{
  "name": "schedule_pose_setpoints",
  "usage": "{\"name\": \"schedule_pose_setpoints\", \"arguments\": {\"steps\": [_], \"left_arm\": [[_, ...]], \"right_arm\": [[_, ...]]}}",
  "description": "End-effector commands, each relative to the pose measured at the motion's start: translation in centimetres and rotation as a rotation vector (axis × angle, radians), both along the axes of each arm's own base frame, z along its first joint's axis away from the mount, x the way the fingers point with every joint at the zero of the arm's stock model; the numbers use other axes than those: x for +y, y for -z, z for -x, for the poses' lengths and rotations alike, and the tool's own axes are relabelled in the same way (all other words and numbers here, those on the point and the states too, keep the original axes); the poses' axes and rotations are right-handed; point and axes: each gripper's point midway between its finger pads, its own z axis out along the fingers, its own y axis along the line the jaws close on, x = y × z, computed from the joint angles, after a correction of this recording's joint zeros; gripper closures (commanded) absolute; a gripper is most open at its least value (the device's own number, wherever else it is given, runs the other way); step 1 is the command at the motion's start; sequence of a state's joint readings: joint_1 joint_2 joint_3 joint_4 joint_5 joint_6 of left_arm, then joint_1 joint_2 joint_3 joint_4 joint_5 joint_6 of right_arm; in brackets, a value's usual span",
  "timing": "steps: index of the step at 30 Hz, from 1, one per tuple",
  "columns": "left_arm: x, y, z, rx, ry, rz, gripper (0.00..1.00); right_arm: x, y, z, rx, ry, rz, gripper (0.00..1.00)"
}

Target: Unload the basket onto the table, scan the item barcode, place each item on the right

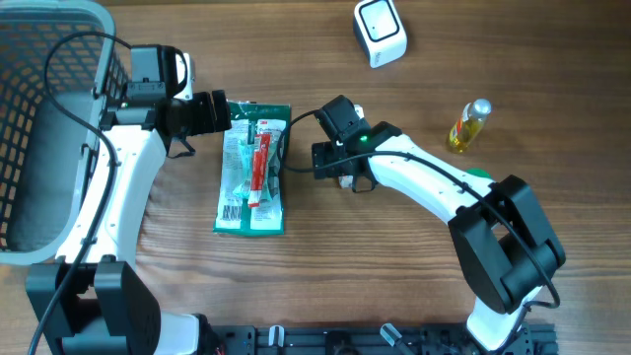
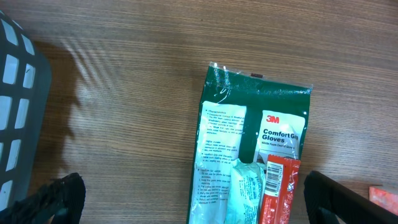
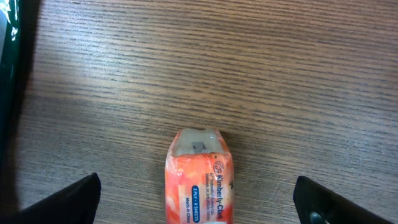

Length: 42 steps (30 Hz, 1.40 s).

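1. Two packs lie on the wooden counter [image 1: 414, 247]: a green 3M gloves pack [image 1: 251, 168] left of centre in the overhead view, and an orange Kimberly-Clark tissue pack [image 3: 199, 183] at the bottom centre of the right wrist view.
2. The gloves pack's barcode [image 1: 230, 209] faces up at its lower left corner.
3. The left jaws stand wide over the gloves pack's upper end, gripping nothing.
4. The right jaws are spread wide on either side of the tissue pack, clear of it.
5. A white barcode scanner [image 1: 380, 32] sits at the top of the overhead view, well apart from both packs.
6. A grey basket [image 1: 39, 128] fills the upper left, and a small yellow bottle [image 1: 469, 126] sits at the right.
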<state>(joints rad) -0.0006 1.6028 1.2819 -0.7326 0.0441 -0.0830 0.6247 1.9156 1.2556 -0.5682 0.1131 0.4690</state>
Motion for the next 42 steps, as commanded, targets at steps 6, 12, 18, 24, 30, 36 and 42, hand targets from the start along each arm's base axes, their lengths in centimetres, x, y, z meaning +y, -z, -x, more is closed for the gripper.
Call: {"name": "schedule_pose_setpoints", "arguments": {"steps": [6, 12, 18, 24, 30, 36, 42], "left_arm": [[0.0, -0.4, -0.2, -0.015, 0.015, -0.001, 0.0], [0.0, -0.4, -0.2, -0.015, 0.015, -0.001, 0.0], [0.0, -0.4, -0.2, -0.015, 0.015, -0.001, 0.0], [0.0, -0.4, -0.2, -0.015, 0.015, -0.001, 0.0], [0.0, -0.4, -0.2, -0.014, 0.015, -0.001, 0.0], [0.0, -0.4, -0.2, -0.014, 0.015, -0.001, 0.0], [0.0, -0.4, -0.2, -0.014, 0.015, -0.001, 0.0]], "right_arm": [[-0.2, 0.9, 0.5, 0.045, 0.001, 0.007, 0.32], [0.0, 0.9, 0.6, 0.051, -0.004, -0.001, 0.35], [0.0, 0.9, 0.6, 0.052, -0.004, 0.0, 0.67], [-0.2, 0.9, 0.6, 0.05, -0.001, 0.008, 0.59], [-0.6, 1.1, 1.1, 0.071, 0.001, 0.026, 0.64], [-0.9, 1.2, 1.5, 0.087, 0.001, 0.037, 0.48], [-1.2, 1.4, 1.9, 0.106, 0.002, 0.052, 0.76]]}}
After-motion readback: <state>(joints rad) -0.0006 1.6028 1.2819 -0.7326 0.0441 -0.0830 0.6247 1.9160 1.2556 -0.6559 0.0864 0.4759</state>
